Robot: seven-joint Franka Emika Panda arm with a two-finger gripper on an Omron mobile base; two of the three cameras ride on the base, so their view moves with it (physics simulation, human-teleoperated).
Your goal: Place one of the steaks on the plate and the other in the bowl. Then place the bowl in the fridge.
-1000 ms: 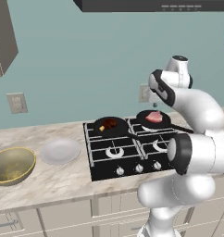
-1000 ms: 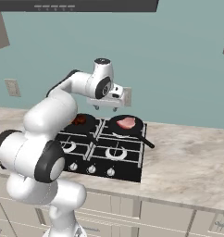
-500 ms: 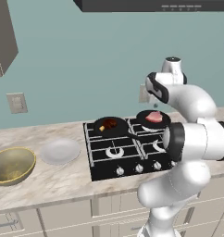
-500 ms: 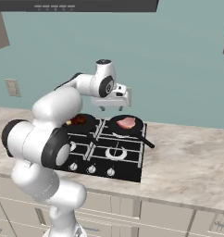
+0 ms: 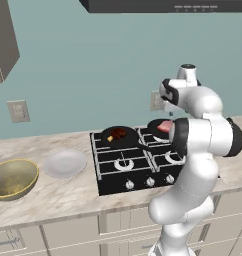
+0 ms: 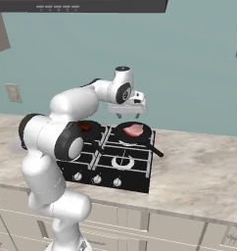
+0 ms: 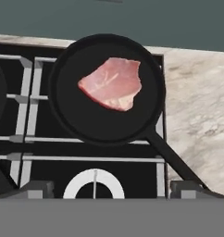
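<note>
A pale pink raw steak point(image 7: 113, 83) lies in a black frying pan point(image 7: 67, 109) on the stove's back right burner, also seen as the raw steak point(image 6: 134, 130) from the right base. My gripper point(image 6: 129, 114) hangs open and empty a short way above that pan, pointing down. A dark seared steak point(image 5: 118, 133) rests in a second black pan point(image 5: 107, 135) on the back left burner. Left of the stove, on the counter, sit the white-grey plate point(image 5: 65, 163) and the olive-gold bowl point(image 5: 13, 178), both empty. The fridge is out of view.
The black stove point(image 5: 124, 175) has knobs along its front. The right pan's handle point(image 6: 154, 148) sticks out toward the front right. Marble counter point(image 6: 199, 166) runs to the right of the stove. A range hood point(image 6: 81, 6) hangs overhead, and a wall outlet point(image 5: 18, 111) is behind the bowl.
The arm has folded its elbow in closer over the stove. The hand has stayed above the pan with the raw steak, dropping slightly, and its jaws have stayed open.
</note>
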